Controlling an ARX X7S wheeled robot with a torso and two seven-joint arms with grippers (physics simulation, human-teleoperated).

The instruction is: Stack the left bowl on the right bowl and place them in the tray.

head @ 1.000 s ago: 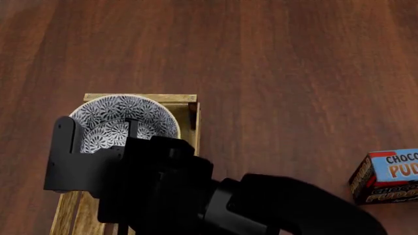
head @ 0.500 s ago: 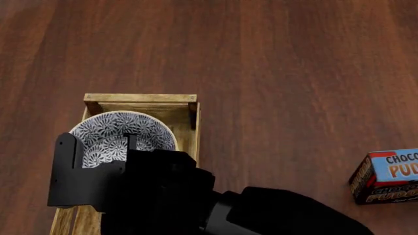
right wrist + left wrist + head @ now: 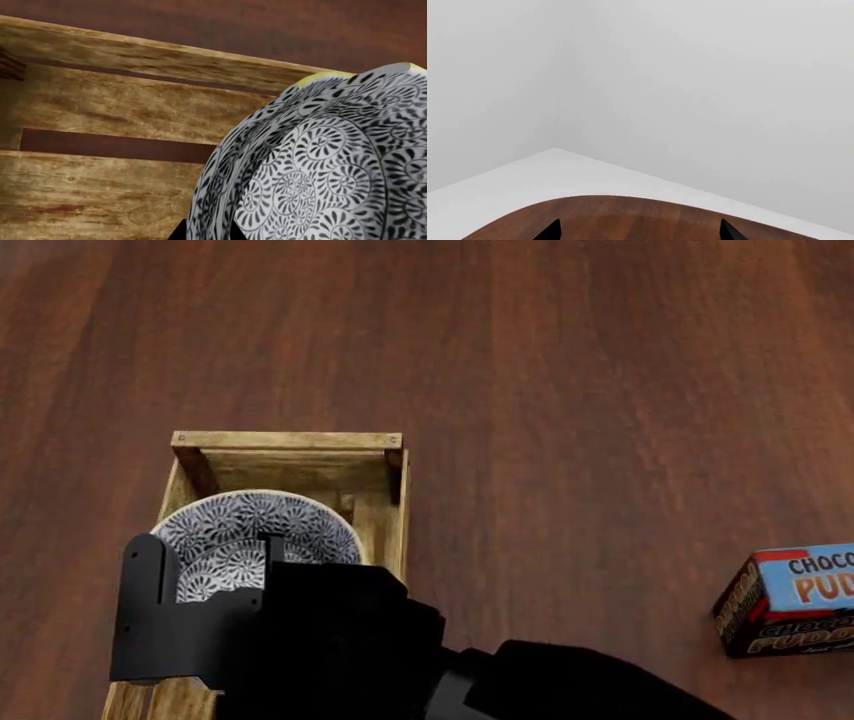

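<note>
Two black-and-white patterned bowls [image 3: 254,525], nested one in the other, hang low inside the tray [image 3: 287,440], a light-brown wooden crate on the dark table. My right gripper [image 3: 267,555] is shut on their near rim. In the right wrist view the double rim of the bowls [image 3: 320,165] passes between the black fingertips of the right gripper [image 3: 205,234], with the tray's slats [image 3: 100,180] close behind. My left gripper [image 3: 637,232] is open and holds nothing, its two tips far apart over the table's curved edge [image 3: 627,220]. It does not show in the head view.
A blue and brown chocolate pudding box [image 3: 790,598] stands at the right edge of the table. My right arm covers the near half of the tray. Beyond the table's edge the left wrist view shows only pale floor and wall.
My right gripper has drawn the bowls back from the tray's far end toward its middle and lower into it. The tray's far wall and inner corners now show. The pudding box has not moved.
</note>
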